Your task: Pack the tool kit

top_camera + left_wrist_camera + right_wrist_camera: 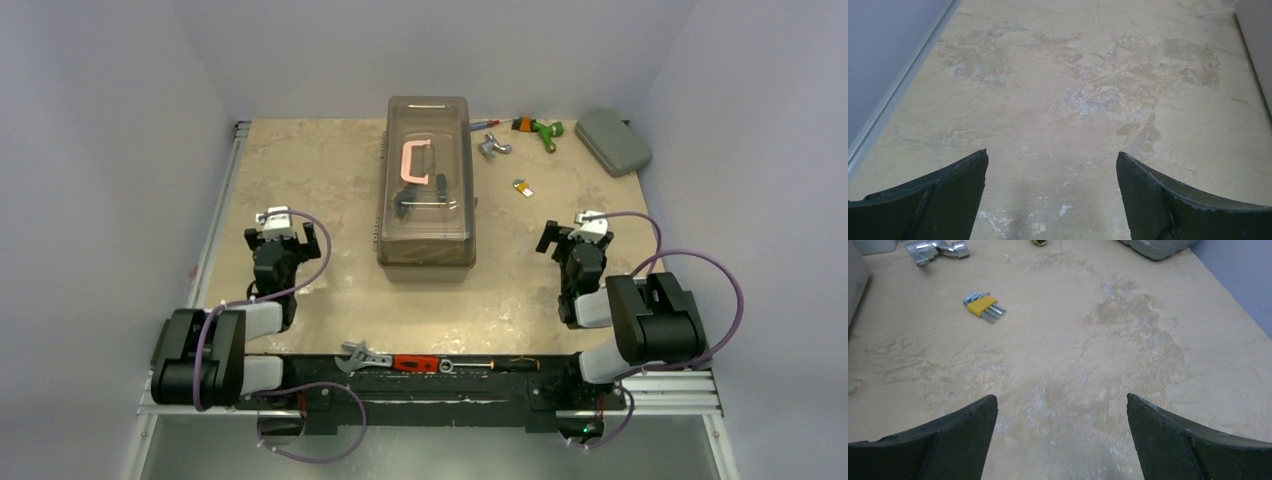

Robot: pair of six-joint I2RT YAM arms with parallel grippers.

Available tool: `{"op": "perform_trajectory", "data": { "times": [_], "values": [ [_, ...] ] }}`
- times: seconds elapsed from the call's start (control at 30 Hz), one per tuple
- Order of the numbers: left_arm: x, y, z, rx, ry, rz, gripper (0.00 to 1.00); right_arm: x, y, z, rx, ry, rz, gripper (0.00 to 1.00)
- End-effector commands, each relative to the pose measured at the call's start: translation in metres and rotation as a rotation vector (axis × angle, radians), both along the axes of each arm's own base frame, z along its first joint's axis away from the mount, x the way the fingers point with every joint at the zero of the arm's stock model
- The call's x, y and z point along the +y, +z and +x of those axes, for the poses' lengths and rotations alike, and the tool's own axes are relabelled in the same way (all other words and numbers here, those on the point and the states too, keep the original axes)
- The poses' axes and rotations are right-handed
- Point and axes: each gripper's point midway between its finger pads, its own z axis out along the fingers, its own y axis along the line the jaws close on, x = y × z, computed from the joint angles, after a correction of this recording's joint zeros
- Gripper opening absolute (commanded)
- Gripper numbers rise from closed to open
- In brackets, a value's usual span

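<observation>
Left gripper (pixel 290 228) sits spread wide over bare surface (pixel 1088 100), nothing between its fingers. Right gripper (pixel 575 232) likewise gapes wide and holds nothing; both arms are moving, one on either side of the box.

Tool box (pixel 425 180) sits mid-surface, translucent brown, lid looks down, though we can't confirm it's latched. The lid has an orange carry handle, and through the lid we see some dark tools (pixel 420 200). So some kit is already inside.

Outside the box:
- hex key set (pixel 984 306), yellow holder, just right of the box
- chrome tool (pixel 937 249) further back, near the box's far right corner
- green-handled tool (pixel 545 131) and small red/blue item (pixel 487 124) at the back
- grey case (pixel 613 141) in the far right corner, closed
- adjustable wrench (pixel 362 357), red-handled tool (pixel 415 364) and screwdriver (pixel 500 364) lying along the near rail between the arm bases

Our read: partly packed. Whether the loose pieces belong in the box we can't tell, so this fits either mid-pack or done with leftovers.

Orientation: box long axis runs near-to-far, away from the arm bases. Near-rail tools lie left-right, across that axis. Hex keys lie diagonal in the right wrist view, keys fanning toward the lower right.
</observation>
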Motion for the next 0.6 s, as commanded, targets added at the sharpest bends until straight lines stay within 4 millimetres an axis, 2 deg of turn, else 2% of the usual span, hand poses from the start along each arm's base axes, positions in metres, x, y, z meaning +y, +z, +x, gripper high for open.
{"op": "perform_trajectory", "data": {
  "times": [0.0,0.1,0.13,0.57],
  "values": [
    [-0.019,0.032,0.028,-0.156,-0.134,0.033,0.99,0.011,0.032,0.037,-0.042,0.07,-0.036,0.99],
    [-0.01,0.026,0.037,-0.058,-0.074,0.016,0.98,0.018,0.038,0.041,-0.07,0.115,-0.045,0.99],
    [-0.01,0.027,0.038,-0.074,-0.073,0.027,1.0,0.017,0.036,0.04,-0.055,0.112,-0.046,0.99],
    [-0.011,0.026,0.038,-0.069,-0.069,0.021,1.0,0.018,0.037,0.04,-0.065,0.119,-0.045,0.99]
  ]
}}
